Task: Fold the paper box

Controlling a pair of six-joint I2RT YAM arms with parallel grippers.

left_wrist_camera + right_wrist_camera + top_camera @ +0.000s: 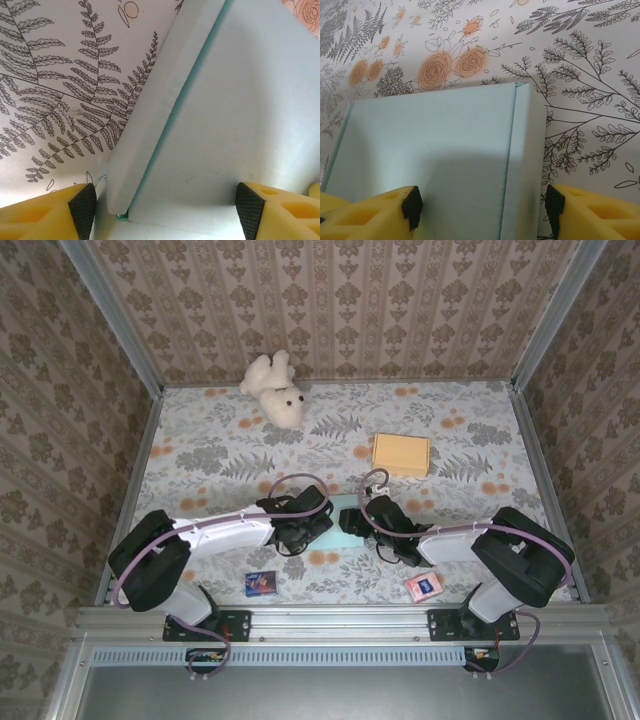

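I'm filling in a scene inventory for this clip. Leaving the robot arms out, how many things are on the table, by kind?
Stuffed bear: 1
Boxes: 2 (tan box, pale green paper box)
Small packets: 2 (blue packet, pink packet)
Total: 5

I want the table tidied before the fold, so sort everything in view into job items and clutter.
For the job: pale blue paper box, lying between both arms.
Lying about: teddy bear; tan box; blue card; pink card.
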